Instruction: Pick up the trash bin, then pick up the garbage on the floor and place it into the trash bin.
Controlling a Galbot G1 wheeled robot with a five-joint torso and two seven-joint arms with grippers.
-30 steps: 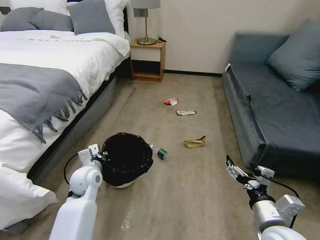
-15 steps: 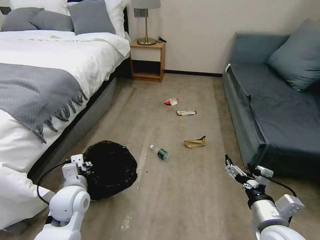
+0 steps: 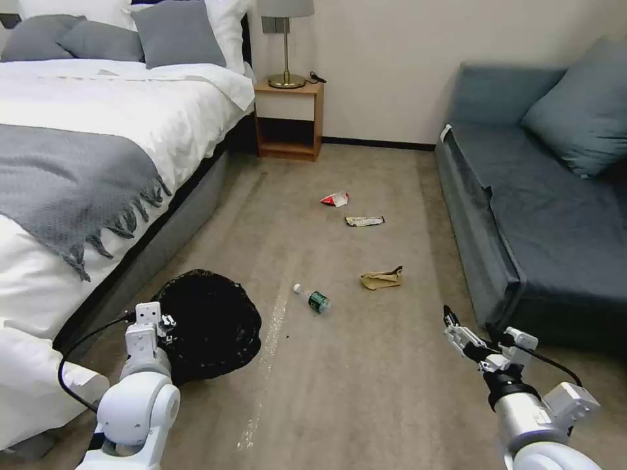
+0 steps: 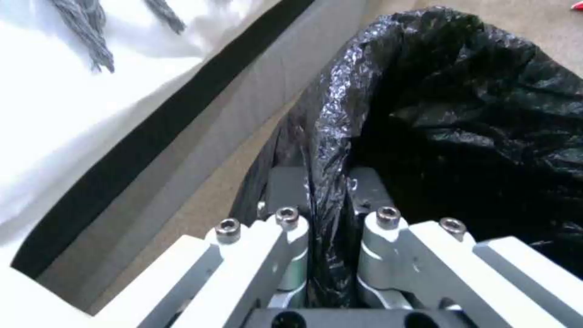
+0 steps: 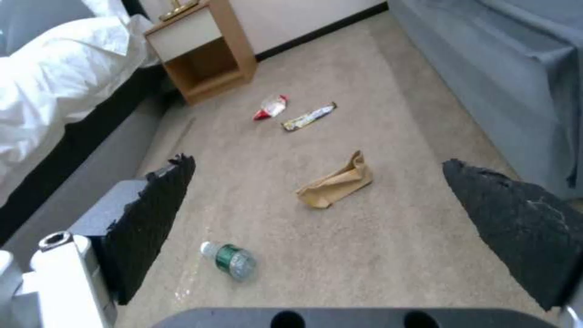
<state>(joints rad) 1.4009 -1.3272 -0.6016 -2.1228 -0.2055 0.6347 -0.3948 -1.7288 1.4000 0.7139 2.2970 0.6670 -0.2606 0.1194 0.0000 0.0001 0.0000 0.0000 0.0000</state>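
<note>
Left pincer (image 4: 328, 218) clamped on trash bin (image 3: 209, 323) rim, lower left | right pincer (image 5: 316, 218) wide open, empty | bin best kept level near bottle (image 3: 313, 299).

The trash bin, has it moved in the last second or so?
Yes. The trash bin, clamped at its rim by the left gripper, has shifted toward the bed, away from the bottle, which stayed put.

The left gripper (image 4: 328, 191) is seen clamped on the bag-lined rim of the trash bin (image 4: 462, 105), one finger (image 4: 285, 187) outside and the other inside. The crinkly black liner is pinched between them. The bed (image 4: 79, 114), its dark base and beige carpet (image 4: 200, 214) are seen alongside.
</note>
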